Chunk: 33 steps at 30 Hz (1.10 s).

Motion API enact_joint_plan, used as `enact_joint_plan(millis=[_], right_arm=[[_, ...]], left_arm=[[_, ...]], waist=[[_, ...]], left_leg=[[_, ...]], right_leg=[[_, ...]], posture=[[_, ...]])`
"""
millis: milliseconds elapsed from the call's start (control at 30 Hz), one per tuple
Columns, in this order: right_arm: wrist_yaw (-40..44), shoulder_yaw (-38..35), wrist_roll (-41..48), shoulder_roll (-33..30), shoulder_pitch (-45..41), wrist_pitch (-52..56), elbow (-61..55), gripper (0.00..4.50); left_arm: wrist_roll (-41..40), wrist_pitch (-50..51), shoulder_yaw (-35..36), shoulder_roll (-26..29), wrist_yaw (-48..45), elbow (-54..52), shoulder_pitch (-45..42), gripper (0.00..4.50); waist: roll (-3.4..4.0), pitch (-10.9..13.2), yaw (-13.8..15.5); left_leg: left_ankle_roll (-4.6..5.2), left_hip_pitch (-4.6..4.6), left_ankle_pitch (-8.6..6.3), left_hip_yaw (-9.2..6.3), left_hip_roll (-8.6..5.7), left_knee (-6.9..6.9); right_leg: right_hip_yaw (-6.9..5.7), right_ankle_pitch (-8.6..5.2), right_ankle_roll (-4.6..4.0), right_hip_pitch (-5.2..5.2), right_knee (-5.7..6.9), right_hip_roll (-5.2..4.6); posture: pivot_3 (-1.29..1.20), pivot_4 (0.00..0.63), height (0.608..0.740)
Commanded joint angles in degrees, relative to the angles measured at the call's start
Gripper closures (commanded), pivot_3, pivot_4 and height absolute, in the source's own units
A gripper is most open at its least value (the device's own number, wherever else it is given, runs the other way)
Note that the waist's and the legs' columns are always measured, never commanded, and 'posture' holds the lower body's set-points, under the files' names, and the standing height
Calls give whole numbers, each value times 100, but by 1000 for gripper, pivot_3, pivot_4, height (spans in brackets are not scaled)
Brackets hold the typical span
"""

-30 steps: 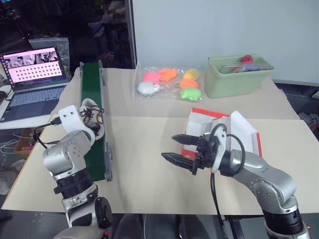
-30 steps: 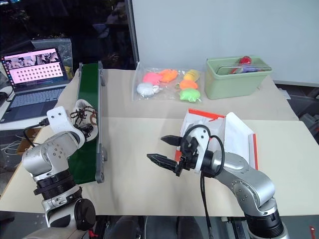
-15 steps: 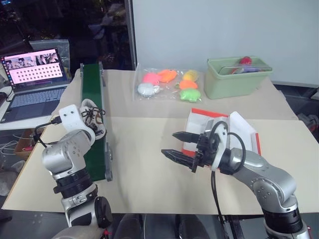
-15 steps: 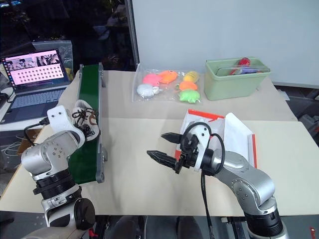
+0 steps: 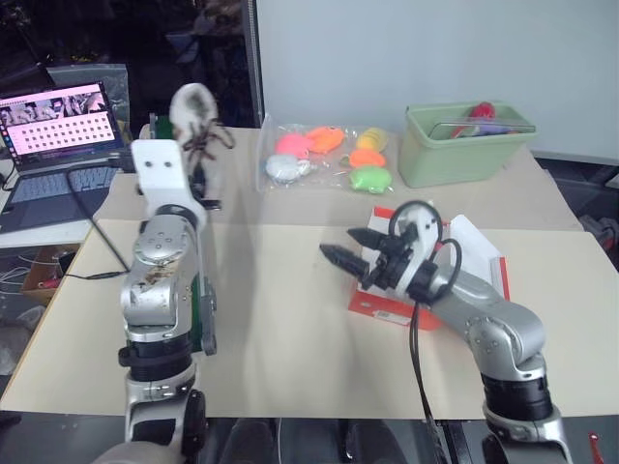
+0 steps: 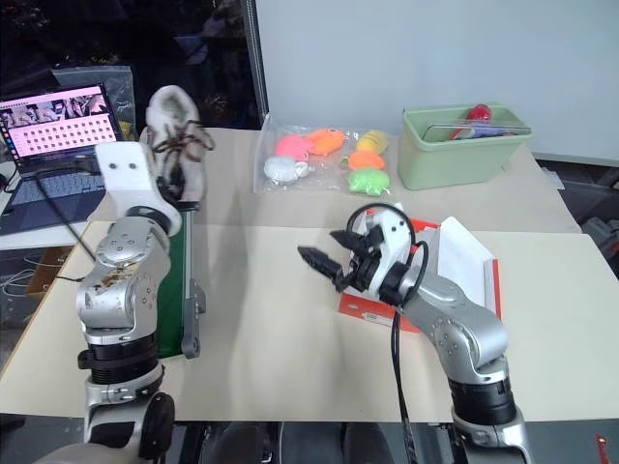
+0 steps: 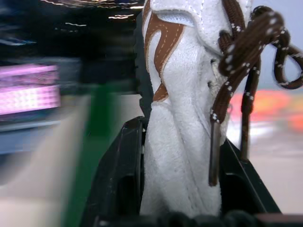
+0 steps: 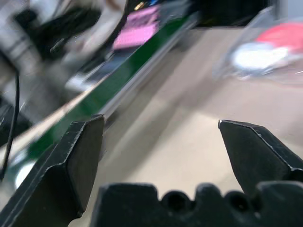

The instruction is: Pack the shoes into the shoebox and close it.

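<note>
Shoe point(image 5: 193, 121) clamped in left gripper point(image 7: 180, 156) | right gripper point(image 5: 350, 248) wide, before shoebox point(image 5: 464, 253) | conveyor point(image 5: 174, 155) below

You have one shoe point(image 5: 193, 121), one shoebox point(image 5: 464, 253), one green bin point(image 5: 464, 145), one laptop point(image 5: 60, 135), one conveyor belt point(image 5: 201, 309), and one bag holding six soft toys point(image 5: 329, 159).

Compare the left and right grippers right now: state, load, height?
The left gripper is shut on a white shoe; the right gripper is open and empty. The left is raised above the green conveyor; the right sits slightly lower, over the table beside the shoebox. Both have two black fingers.
</note>
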Motion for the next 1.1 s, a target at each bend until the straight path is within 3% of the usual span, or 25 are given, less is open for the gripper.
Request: enact_joint_plan(millis=[33,167,333,900,1100], right_arm=[[-345,-589,1119,282,-190,455,87,0],[-796,-1001,2228,493,-381,820,260,0],[-1381,-1228,3278,559,-567,927,451,0],[-2078,-571,3958,507,-732,781,440,0],[-2177,-679,4124,543,-768,542,519,1773]], left_arm=[[-2332,890,592,-295,-327,-357,159,3142],[-3316,1349,609,116,-304,-336,272,3142],[-3374,1287,257,510,-192,-286,205,3142],[-3477,899,-184,894,-88,-205,187,3142],[-3561,829,-304,981,-92,-254,288,3167]], waist=[[0,0,-13],[4,1,-174],[5,1,-202],[6,1,-193],[6,1,-183]], left_leg=[[1,-5,0,0,1,2],[10,4,-4,-12,5,-7],[9,30,-3,-11,-3,-1],[9,23,-2,-11,-3,-3],[9,21,-2,-11,-3,-3]], right_leg=[[-2,1,1,-2,-1,0],[1,-3,-5,-10,8,19],[4,-4,-5,12,-3,15],[5,-5,-5,5,-7,15],[4,-5,-5,5,-9,15]], posture=[[0,150,729],[0,150,729],[0,150,729],[0,150,729],[0,150,729]])
